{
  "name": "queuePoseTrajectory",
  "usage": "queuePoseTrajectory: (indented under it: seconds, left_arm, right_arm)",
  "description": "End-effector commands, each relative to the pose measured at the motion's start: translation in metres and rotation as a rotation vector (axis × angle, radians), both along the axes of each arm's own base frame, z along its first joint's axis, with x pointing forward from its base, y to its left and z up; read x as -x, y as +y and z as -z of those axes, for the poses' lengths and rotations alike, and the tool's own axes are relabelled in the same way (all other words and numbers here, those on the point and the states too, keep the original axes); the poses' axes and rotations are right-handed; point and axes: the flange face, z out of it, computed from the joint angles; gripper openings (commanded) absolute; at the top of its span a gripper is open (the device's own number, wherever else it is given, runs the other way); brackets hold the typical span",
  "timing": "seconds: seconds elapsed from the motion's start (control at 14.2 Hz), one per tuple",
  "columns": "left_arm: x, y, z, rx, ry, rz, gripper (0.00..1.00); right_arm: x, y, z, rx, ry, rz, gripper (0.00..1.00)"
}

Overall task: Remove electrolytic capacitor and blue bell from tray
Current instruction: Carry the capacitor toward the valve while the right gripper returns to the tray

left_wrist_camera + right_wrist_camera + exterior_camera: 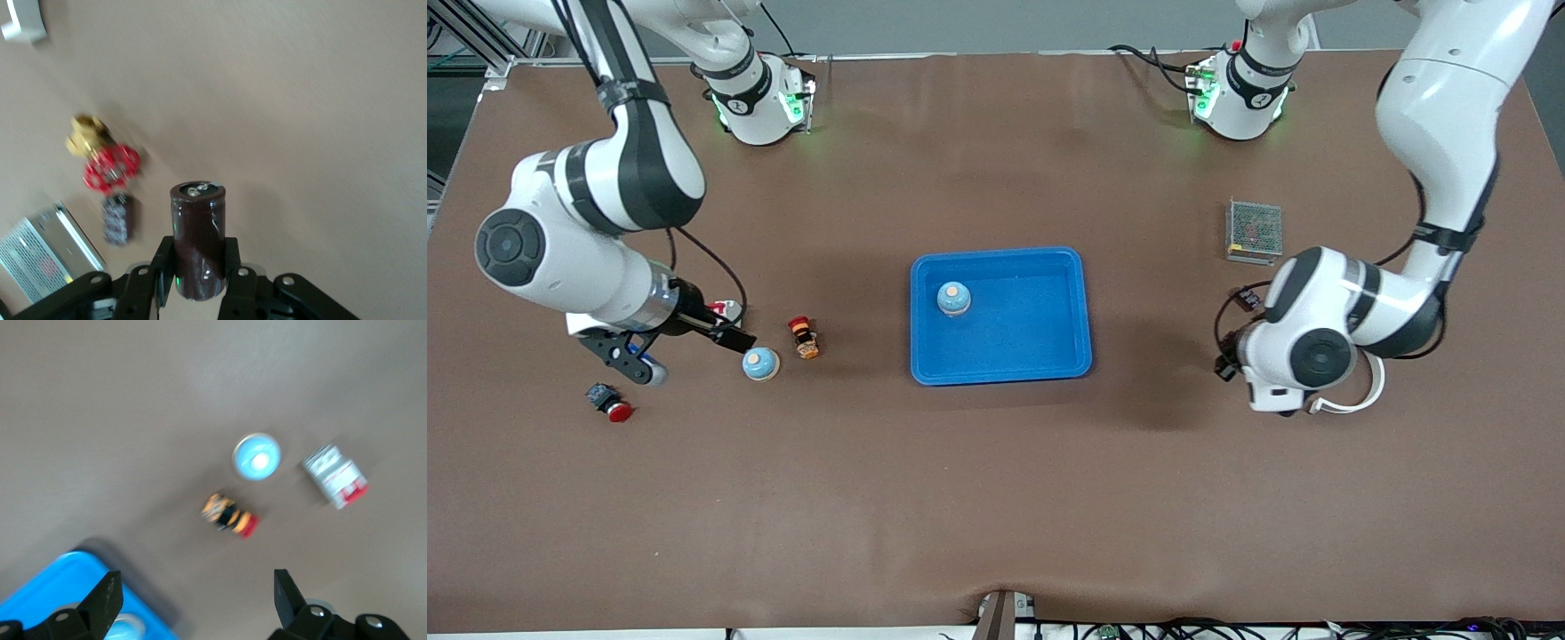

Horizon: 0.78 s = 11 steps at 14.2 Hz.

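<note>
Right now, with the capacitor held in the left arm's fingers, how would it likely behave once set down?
The capacitor is a tall, narrow cylinder, so it probably tips easily when stood upright. Lying down, its round body would likely roll. Its glossy sleeve may be slippery.

Two bells (953, 298) (760, 364), two capacitors (198, 240) (117, 219), one tray (1067, 356), one mesh box (1254, 231), one valve (107, 163), two push-button switches (804, 337) (609, 402) (335, 484), one circuit breaker.

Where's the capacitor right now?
The capacitor is held roughly level in the left gripper, over bare table toward the left arm's end, near the metal mesh box; the front view hides it.
</note>
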Motion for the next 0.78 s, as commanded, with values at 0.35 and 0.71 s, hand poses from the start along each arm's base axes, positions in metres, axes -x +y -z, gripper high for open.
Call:
queuePoseTrajectory:
  seconds: [0.35, 0.71]
  left_arm:
    - [0.013, 0.069, 0.022, -0.069, -0.021, 0.17, 0.0]
    - [0.014, 0.088, 0.045, -0.096, -0.059, 0.224, 0.0]
  right_arm:
    - [0.036, 0.126, -0.013, 0.184, -0.034, 0.333, 1.0]
    - [0.059, 0.188, -0.001, 0.152, -0.061, 0.475, 1.0]
